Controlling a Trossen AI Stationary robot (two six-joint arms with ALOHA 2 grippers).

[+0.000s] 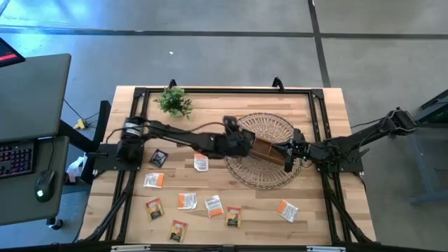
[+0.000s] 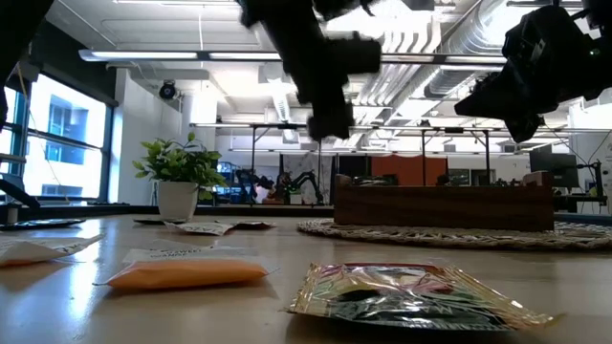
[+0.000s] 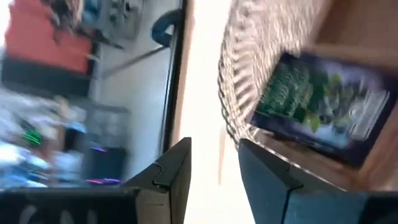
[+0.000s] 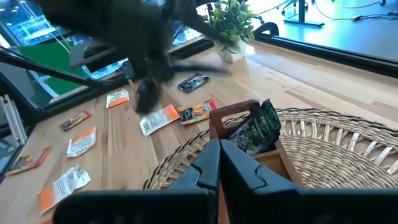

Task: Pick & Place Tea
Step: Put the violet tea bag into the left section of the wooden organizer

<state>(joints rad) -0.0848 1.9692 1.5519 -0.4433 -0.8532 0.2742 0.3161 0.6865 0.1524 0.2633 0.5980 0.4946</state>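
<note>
Now the left gripper [image 1: 246,143] hangs over the tray's [image 1: 268,152] near end on the basket [image 1: 269,126], fingers [image 3: 171,171] spread with nothing between. One dark packet [image 4: 256,129] stands tilted in the tray's end compartment. The right gripper [image 1: 289,155] sits at the tray's other end, fingers [image 4: 208,168] pressed together. Other packets [image 1: 187,201] lie scattered toward the table's [image 1: 322,217] front edge.

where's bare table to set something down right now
Free: the strip between the plant and the wicker basket, and the near right corner past the lone orange packet. Crowded: the loose packets across the near left, and the tray where both hands meet.
</note>
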